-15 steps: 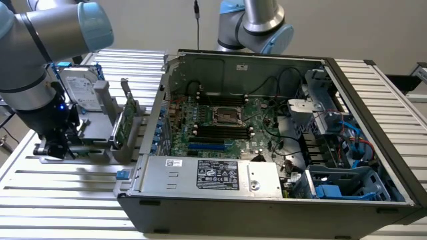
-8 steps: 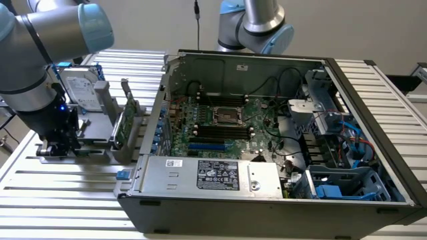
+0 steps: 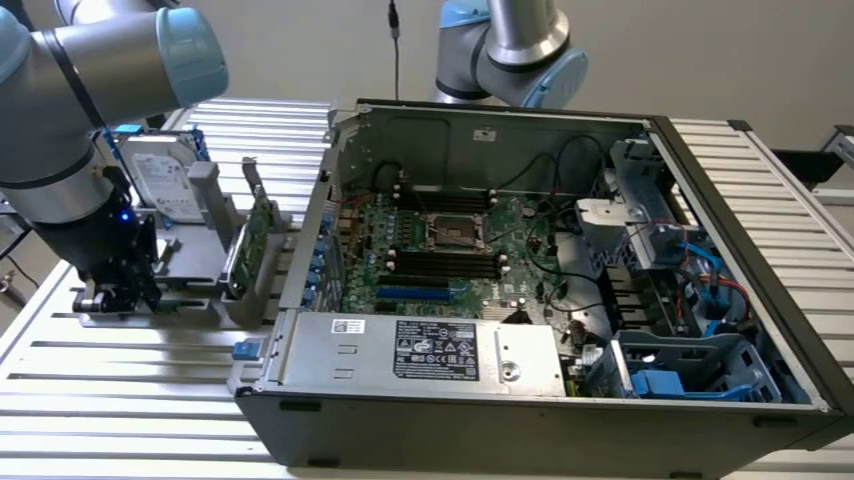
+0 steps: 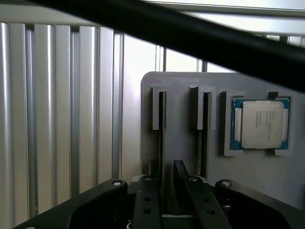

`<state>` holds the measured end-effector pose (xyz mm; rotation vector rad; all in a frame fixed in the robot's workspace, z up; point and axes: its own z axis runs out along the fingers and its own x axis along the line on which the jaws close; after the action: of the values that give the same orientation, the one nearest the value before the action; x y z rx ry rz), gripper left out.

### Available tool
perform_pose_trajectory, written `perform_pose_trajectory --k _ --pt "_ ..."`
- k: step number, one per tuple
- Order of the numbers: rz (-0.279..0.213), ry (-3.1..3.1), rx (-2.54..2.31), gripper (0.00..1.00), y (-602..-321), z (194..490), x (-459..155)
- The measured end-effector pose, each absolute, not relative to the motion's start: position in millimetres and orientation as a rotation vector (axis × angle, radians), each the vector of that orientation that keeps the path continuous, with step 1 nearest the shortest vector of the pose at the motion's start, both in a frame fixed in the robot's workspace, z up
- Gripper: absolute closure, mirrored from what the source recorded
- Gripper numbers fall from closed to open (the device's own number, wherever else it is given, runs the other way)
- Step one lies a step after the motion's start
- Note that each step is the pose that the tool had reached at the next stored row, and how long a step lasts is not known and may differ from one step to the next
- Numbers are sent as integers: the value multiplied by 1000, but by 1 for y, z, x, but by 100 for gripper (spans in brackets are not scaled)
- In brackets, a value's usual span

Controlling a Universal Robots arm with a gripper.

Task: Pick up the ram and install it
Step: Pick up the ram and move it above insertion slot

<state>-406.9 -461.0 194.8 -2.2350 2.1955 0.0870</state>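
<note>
The ram [image 4: 162, 124] stands on edge in one groove of a grey holder [image 4: 183, 143], seen as a thin dark strip. My gripper [image 4: 167, 169] is low over that groove, and its black fingers [image 4: 147, 200] straddle the near end of the ram with a narrow gap showing on one side, so the jaws are only partly open. A second thin dark stick [image 4: 205, 129] sits in the neighbouring groove. In the exterior view my gripper [image 3: 118, 298] is down at the holder [image 3: 187, 300] at that view's left, beside the open computer case [image 3: 694, 160], whose black motherboard slots [image 3: 447, 265] lie bare.
A square silver processor [image 4: 259, 125] rests in a pocket of the holder. A hard drive [image 3: 167, 180] and a green expansion card [image 3: 254, 245] stand upright between my arm and the case. A second arm [image 3: 514, 50] rises behind the case. A black cable [image 4: 190, 38] crosses the wrist view.
</note>
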Motion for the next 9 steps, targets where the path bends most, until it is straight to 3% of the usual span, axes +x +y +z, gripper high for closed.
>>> perform_pose_trajectory --k 9 --pt "86 2202 -2229 73 -461 195 -407"
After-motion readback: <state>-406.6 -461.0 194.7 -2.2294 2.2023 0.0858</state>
